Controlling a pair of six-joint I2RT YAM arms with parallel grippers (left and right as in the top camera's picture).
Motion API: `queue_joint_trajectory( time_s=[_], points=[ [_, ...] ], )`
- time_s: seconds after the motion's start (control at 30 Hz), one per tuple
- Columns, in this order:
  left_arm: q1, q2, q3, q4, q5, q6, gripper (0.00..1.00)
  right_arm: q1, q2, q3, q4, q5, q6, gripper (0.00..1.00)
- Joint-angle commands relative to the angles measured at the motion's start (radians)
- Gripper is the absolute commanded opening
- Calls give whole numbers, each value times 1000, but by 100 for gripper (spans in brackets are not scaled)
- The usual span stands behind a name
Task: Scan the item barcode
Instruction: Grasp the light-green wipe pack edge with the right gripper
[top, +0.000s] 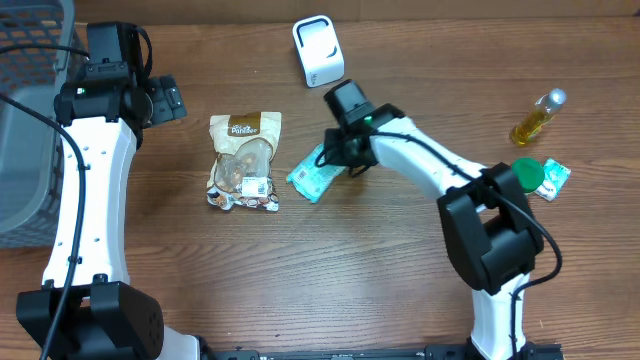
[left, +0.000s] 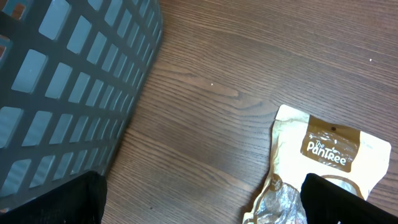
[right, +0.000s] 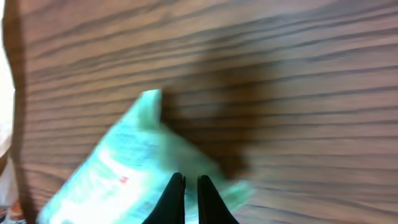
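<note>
Right hand (right: 188, 182) pressed together, apparently pinching the edge of the teal packet (top: 310, 178), which sits low at the bench (top: 400, 300), apart from the white scanner (top: 318, 50). Left hand (top: 165, 100) spread, holding nothing. Pickup not yet done; presenting the barcode remains.

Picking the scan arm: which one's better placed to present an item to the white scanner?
Right. The right gripper is shut on the teal packet, closer to the scanner; the left gripper is open and empty, over by the basket.
</note>
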Motion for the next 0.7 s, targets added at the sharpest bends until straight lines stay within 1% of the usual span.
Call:
queue_joint_trajectory(
  time_s=[0.0, 0.1, 0.17, 0.2, 0.3, 0.37, 0.47, 0.5, 0.53, 0.6, 0.63, 0.67],
  points=[
    [-7, 4, 3, -2, -10, 19, 100, -7, -85, -14, -13, 30, 10, 8],
    [-7, 4, 3, -2, -10, 19, 99, -7, -98, -14, -20, 30, 10, 12],
    [-7, 4, 3, -2, -10, 19, 99, -7, -98, -14, -19, 31, 10, 19],
    [-7, 4, 3, -2, -10, 19, 100, -7, -97, -14, -20, 31, 10, 26],
    [-7, 4, 3, -2, -10, 19, 100, -21, -97, -14, -13, 31, 10, 37],
    [-7, 4, 3, -2, -10, 19, 99, -32, -97, -14, -11, 30, 11, 52],
    [-7, 4, 3, 3, 2, 8, 99, -47, -97, -15, -20, 26, 11, 64],
    [-7, 4, 3, 8, 23, -1, 99, -50, -97, -15, -24, 20, 10, 69],
    [-7, 4, 3, 17, 51, -9, 99, -55, -97, -15, -31, 16, 10, 75],
    [-7, 4, 3, 19, 171, -35, 100, -64, -97, -15, -43, 15, 10, 90],
    [-7, 4, 3, 18, 246, -35, 100, -69, -97, -15, -48, 15, 10, 95],
    [-7, 4, 3, 18, 320, -34, 100, -76, -97, -15, -55, 15, 10, 98]
  ],
)
